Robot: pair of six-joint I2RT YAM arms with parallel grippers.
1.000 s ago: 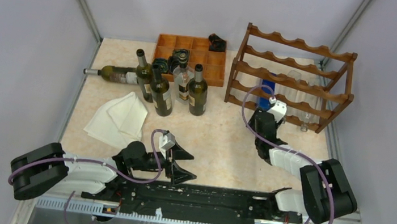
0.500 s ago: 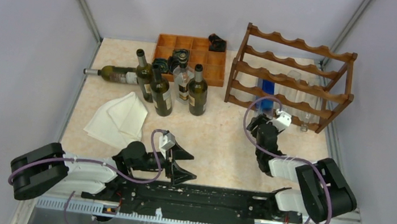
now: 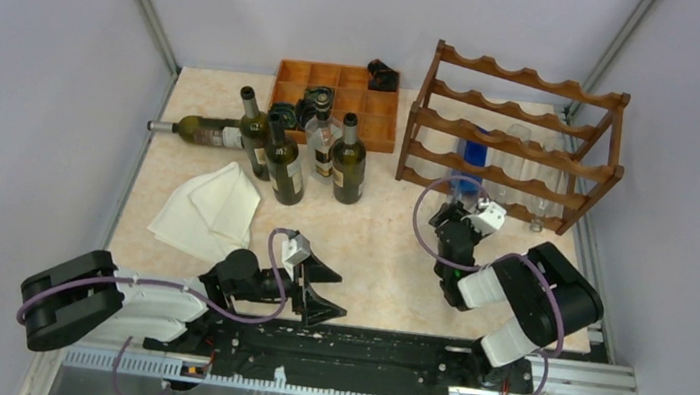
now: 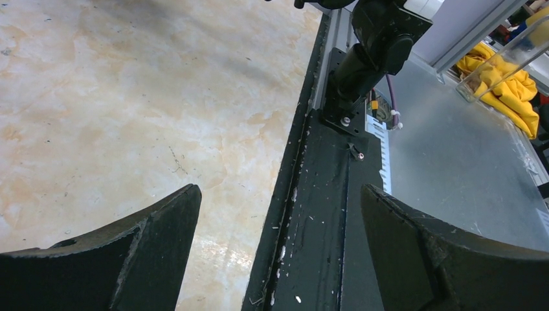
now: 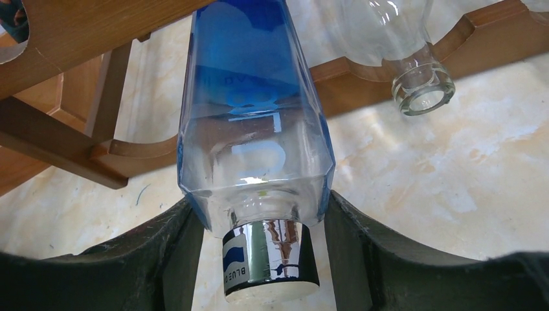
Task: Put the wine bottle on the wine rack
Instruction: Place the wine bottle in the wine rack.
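The wine bottle (image 3: 472,155) is blue and clear glass with a chrome cap. It lies in the lower tier of the reddish-brown wine rack (image 3: 519,138), its cap end pointing toward me. In the right wrist view this wine bottle (image 5: 256,129) rests on a scalloped rail of the wine rack (image 5: 65,26). My right gripper (image 5: 262,204) is closed on the bottle. The cap sits between its fingers with a gap on each side, and the fingertips (image 5: 184,217) reach the bottle's shoulders. From above, the right gripper (image 3: 465,200) is just in front of the rack. My left gripper (image 3: 339,295) is wide open and holds nothing.
A clear bottle (image 5: 414,78) lies in the rack to the right of the blue one. Several dark green bottles (image 3: 280,164) stand at centre left, and one (image 3: 208,130) lies flat. A white cloth (image 3: 210,200) and an orange compartment tray (image 3: 339,90) are also on the table. The left gripper (image 4: 278,191) hangs over the table's front edge.
My right gripper has stayed at the rack, and its arm has folded in. The blue bottle has stayed in the rack. The left arm has not moved.
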